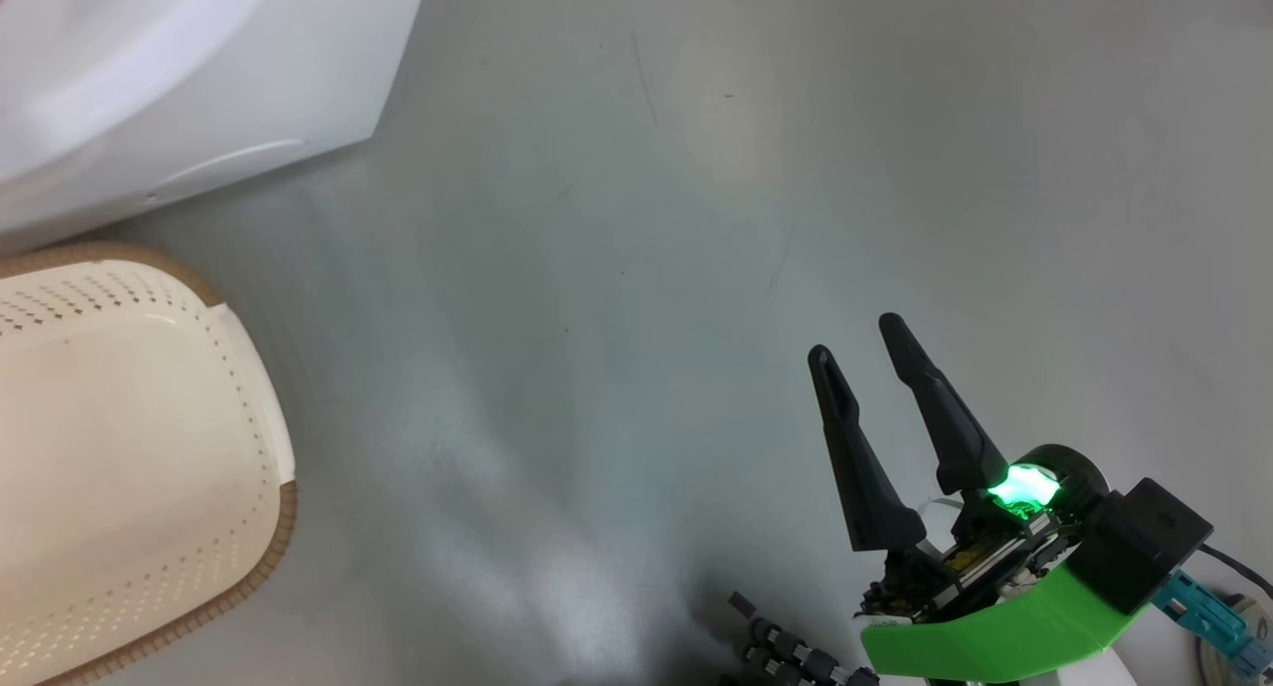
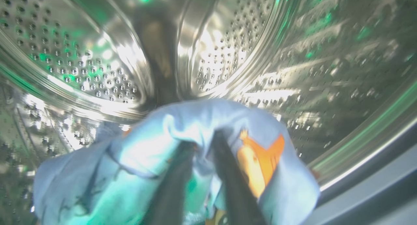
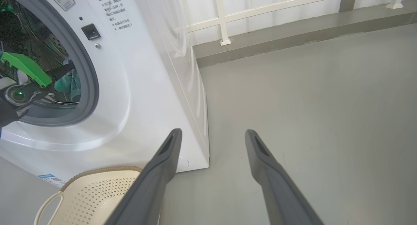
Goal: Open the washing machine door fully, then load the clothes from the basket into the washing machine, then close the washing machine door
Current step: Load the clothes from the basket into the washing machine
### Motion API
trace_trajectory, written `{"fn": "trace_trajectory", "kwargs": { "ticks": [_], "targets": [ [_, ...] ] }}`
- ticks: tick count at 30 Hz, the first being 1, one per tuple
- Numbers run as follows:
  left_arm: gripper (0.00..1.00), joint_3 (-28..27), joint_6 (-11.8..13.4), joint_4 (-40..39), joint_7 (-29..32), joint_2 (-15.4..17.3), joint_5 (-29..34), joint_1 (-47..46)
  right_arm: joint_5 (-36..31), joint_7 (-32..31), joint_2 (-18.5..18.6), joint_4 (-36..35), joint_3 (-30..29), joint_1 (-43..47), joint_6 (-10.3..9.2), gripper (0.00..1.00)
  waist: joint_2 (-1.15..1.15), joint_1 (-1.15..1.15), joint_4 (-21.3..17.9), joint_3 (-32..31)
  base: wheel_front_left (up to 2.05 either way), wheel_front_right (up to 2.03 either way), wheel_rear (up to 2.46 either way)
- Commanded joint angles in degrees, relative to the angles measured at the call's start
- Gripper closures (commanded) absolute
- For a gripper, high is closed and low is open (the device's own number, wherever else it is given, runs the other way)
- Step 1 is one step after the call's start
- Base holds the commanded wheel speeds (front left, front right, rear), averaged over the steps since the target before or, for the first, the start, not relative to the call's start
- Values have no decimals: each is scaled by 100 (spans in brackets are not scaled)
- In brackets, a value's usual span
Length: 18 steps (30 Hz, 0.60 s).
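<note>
Clothes [image 2: 182,143], a pale blue garment with an orange-brown print, sit inside the washer's steel drum [image 2: 228,49], bunched over the left gripper [image 2: 205,143]. Its two dark fingers stand close together with a fold of the fabric pinched between them, and the cloth drapes down on both sides. This view is blurred, so the grip's exact line is hard to read. The right wrist view shows the same arm reaching through the grey gasket [image 3: 88,65] into the drum, with a bit of blue cloth at its fingers.

The right gripper [image 1: 855,338] hangs above the grey floor [image 1: 696,219], well apart from the washer [image 3: 140,88] and touching nothing. Its fingers are spread with a clear gap between them.

The basket [image 1: 254,388] stands on the floor just in front of the washer, below the drum opening, its cream perforated wall and brown rim in view and its bare bottom showing. A blue label [image 3: 49,178] sits at the washer's lower corner beside the basket. A white railing [image 3: 260,9] runs behind the machine.
</note>
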<state>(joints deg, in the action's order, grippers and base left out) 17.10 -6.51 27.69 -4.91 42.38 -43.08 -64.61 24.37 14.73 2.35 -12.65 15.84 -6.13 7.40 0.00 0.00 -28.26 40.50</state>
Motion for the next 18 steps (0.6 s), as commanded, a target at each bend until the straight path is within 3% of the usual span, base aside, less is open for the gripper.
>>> {"fn": "trace_trajectory", "kwargs": {
  "ticks": [1,8,18],
  "targets": [
    [0,-119,36,-57,87,293,51,-133,23,27,53,-136,106,188,9,0,0,0,1,7,0,0,0],
    [0,39,144,284,567,187,-27,-149,-4,27,53,-45,43,88,9,0,0,0,180,-98,0,0,0],
    [0,75,47,239,118,-121,-287,410,-147,27,53,137,-156,-145,9,0,0,0,624,-480,0,0,0]
  ]
}}
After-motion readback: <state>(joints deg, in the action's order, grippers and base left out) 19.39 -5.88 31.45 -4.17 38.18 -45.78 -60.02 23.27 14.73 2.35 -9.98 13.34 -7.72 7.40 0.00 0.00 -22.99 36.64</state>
